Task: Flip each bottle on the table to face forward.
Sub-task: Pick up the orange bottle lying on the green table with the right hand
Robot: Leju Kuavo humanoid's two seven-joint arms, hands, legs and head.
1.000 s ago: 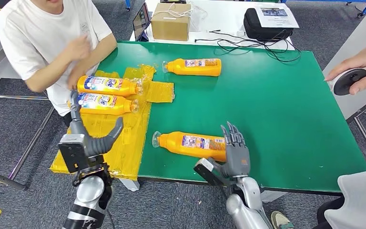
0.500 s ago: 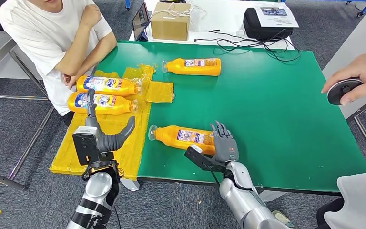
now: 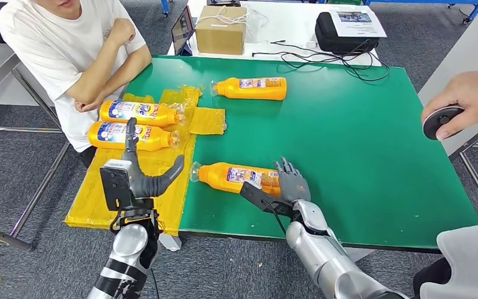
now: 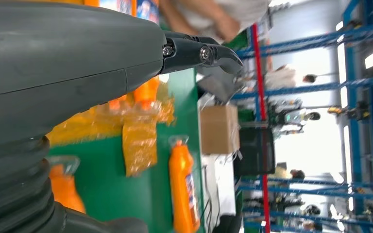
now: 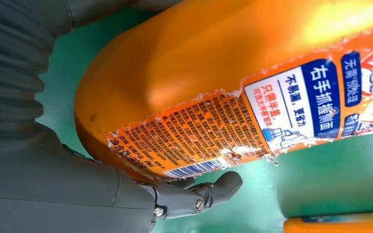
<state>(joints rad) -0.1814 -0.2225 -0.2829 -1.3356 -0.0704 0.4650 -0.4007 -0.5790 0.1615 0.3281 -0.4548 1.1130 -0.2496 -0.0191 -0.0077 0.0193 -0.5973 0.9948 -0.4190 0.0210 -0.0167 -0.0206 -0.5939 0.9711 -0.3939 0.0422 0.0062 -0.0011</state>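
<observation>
Right hand [image 3: 291, 184] around near-edge bottle [image 3: 236, 176]

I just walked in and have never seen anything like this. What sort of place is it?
Probably a robot test lab or workshop. Orange bottles lie on a green table, a person sits beside it watching, and the left wrist view shows tall blue racks like those in an industrial hall.
</observation>
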